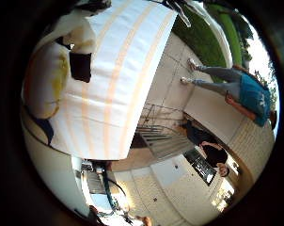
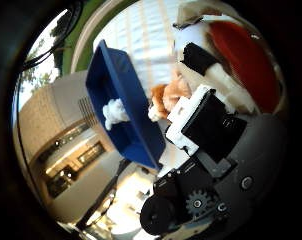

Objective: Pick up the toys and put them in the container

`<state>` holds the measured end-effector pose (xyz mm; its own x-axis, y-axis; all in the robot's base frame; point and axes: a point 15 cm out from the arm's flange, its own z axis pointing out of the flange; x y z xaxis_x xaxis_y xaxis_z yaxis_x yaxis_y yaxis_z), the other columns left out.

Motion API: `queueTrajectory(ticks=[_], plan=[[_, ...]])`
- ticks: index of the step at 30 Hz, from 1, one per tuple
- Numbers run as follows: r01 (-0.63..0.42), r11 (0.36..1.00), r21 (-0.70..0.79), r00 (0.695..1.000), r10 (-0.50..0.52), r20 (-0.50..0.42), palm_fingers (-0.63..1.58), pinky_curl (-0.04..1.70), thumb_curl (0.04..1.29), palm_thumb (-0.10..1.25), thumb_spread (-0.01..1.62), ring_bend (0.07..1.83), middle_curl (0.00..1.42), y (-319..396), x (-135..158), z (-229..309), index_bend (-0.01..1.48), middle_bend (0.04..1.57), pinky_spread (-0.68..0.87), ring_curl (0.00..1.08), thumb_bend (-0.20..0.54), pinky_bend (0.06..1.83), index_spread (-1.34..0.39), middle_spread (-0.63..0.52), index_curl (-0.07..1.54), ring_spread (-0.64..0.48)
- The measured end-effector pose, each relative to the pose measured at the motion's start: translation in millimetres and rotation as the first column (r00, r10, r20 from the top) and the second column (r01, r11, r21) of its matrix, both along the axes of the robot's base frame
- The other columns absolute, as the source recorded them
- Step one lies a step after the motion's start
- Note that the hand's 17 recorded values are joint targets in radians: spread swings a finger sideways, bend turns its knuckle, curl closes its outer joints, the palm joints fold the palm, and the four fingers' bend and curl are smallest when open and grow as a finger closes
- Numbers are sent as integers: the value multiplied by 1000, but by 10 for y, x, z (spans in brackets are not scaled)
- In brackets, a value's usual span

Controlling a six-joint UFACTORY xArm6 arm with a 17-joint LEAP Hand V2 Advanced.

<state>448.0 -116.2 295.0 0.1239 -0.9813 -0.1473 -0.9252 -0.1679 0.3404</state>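
In the little finger side view, a white and yellow part of the hand is seen, over the white cloth with orange stripes (image 1: 118,70).

In the thumb side view, the blue plastic container (image 2: 122,107) is near the hand (image 2: 211,120). It already has 1 fluffy white toy (image 2: 113,112) inside. An orange and white plush toy (image 2: 166,97) lies just outside it, by the fingers. More toys are left. I cannot tell if the fingers are squeezing anything.

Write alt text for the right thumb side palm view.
A blue container stands on a white striped tablecloth with a white fluffy toy inside it. Beside it lies an orange and white plush toy, next to the hand's white and black parts.
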Motion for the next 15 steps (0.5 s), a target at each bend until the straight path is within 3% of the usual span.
queueTrajectory(ticks=[6,12,13,15], plan=[[-109,993,43,985,102,138,897,914,648,959,1210,1423,904,672,-204,848,748,1239,220,793,3,1423,-605,-153,858,-89],[-322,941,105,931,295,217,851,949,675,957,1223,1465,934,1846,-513,1209,747,1278,191,807,-10,1457,-632,-158,961,-99],[-365,922,126,911,326,253,851,949,675,957,1223,1465,934,2241,-494,1216,747,1278,191,807,-10,1457,-632,-158,961,-99],[-376,917,137,901,327,284,825,960,681,948,1224,1466,943,2532,-451,1208,747,1292,179,811,-14,1470,-642,-159,996,-104]])
